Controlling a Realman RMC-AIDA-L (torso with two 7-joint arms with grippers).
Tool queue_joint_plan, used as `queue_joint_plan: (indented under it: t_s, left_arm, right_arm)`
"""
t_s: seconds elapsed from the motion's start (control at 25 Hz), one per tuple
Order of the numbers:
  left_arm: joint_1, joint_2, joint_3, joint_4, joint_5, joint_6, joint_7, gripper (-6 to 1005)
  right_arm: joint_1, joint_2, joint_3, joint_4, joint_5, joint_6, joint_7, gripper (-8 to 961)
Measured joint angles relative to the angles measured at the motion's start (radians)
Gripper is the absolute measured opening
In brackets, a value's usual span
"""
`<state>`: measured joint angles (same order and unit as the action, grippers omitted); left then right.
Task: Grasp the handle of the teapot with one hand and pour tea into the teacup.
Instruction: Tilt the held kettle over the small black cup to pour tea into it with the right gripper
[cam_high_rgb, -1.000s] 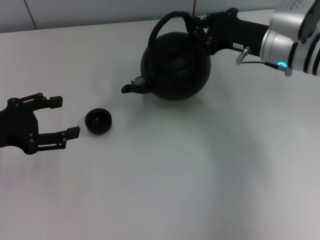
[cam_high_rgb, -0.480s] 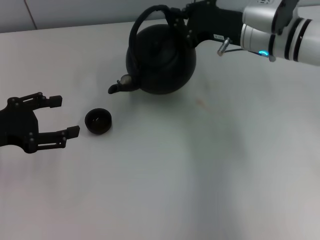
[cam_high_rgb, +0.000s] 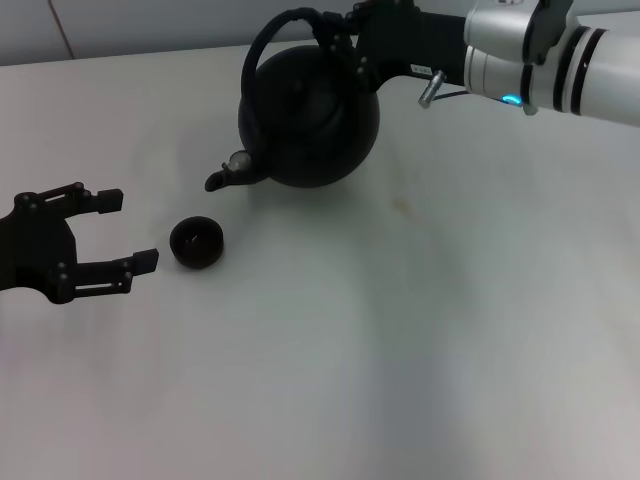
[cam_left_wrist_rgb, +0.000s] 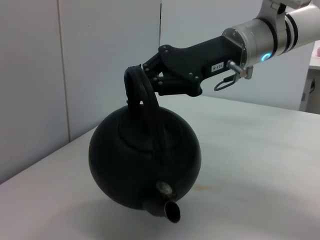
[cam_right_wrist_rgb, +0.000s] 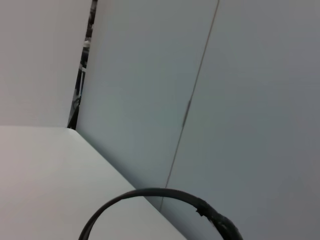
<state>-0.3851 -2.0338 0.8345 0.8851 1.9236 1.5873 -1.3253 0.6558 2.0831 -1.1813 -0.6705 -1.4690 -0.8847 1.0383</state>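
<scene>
White desk (cam_high_rgb: 420, 330) is lying all around my hands, with plain pale wall panels (cam_left_wrist_rgb: 105, 55) behind it. My right hand (cam_high_rgb: 345, 35) is pinching the handle (cam_high_rgb: 268, 35) of the teapot (cam_high_rgb: 310, 115), with its fingers pressed tight around the hoop near the top. The teapot is hanging under my right hand, up off the desk and leaning a bit, and its spout (cam_high_rgb: 222, 177) is pointing down and out, away from that hand and toward my other one. My left hand (cam_high_rgb: 100, 232) is held up above the desk with its fingers spread wide, holding nothing. The teacup (cam_high_rgb: 196, 242) is sitting just past the tips of my left hand, and the spout is near it but not over it yet.

I think I am doing the carrying step, bringing the pot over to the cup. Next, I think I need to slide the pot a little more so the spout is right above the cup. Then I should tip it slowly. The cup is very small and the pot is big and round, so I think a fast tip could spill tea on the desk.
</scene>
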Motion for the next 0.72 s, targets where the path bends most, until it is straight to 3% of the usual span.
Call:
queue_joint_plan:
  t_s: [0.72]
  left_arm:
    - [-0.001,0.0,0.003,0.0,0.0,-0.004,0.001,863]
  right_arm:
    - [0.028,0.001,-0.055,-0.003,0.0,0.04,-0.033,81]
